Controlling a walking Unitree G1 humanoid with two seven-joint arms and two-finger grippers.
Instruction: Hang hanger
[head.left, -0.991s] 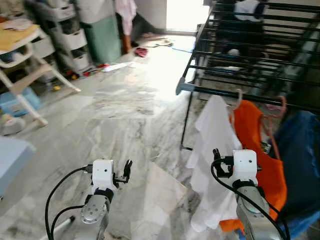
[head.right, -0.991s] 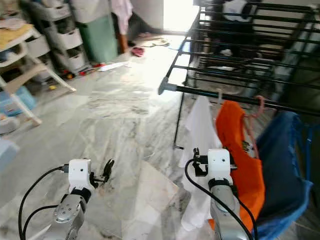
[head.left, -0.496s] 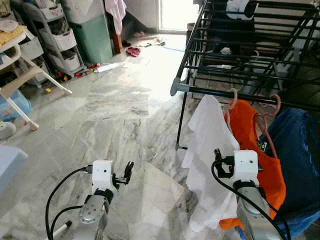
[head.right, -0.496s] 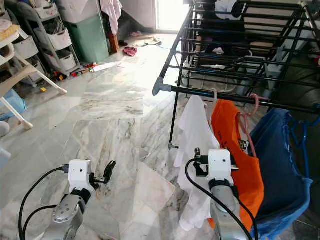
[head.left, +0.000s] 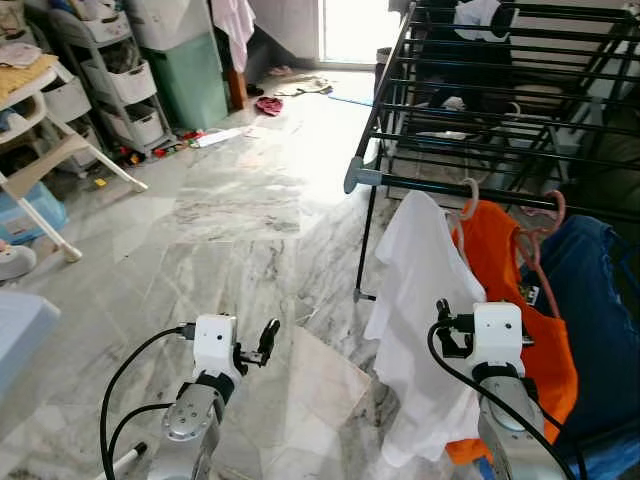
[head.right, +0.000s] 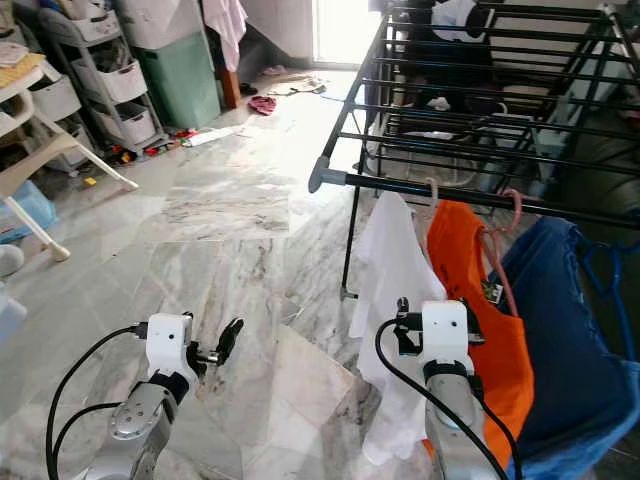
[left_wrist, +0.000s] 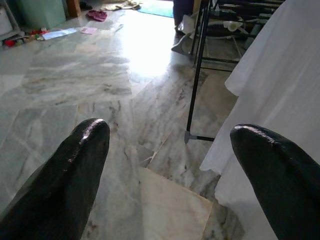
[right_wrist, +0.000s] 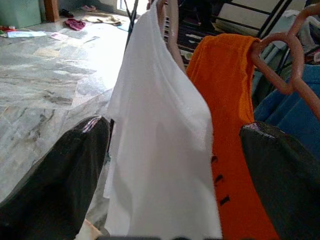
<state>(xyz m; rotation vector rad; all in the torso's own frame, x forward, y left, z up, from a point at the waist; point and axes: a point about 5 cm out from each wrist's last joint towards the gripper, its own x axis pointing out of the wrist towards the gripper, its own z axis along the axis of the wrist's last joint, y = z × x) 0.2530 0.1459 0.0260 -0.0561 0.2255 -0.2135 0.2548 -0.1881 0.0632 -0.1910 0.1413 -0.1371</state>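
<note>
A black drying rack stands ahead on my right. On its front rail hang a white shirt on a pink hanger, an orange garment on another pink hanger, and a blue garment. My right gripper is held low, just in front of the white shirt, open with nothing between its fingers. Over the marble floor to the left, my left gripper is also open and empty, its fingers wide apart.
White drawer shelves, a green bin and a white chair line the far left. Small clutter, including a red item, lies on the floor near the back. The rack's leg stands on the open marble floor.
The camera has shifted and steadied, so the whole scene sits slightly differently. Both grippers stay low and open, and the clothes on the rail hang as before.
</note>
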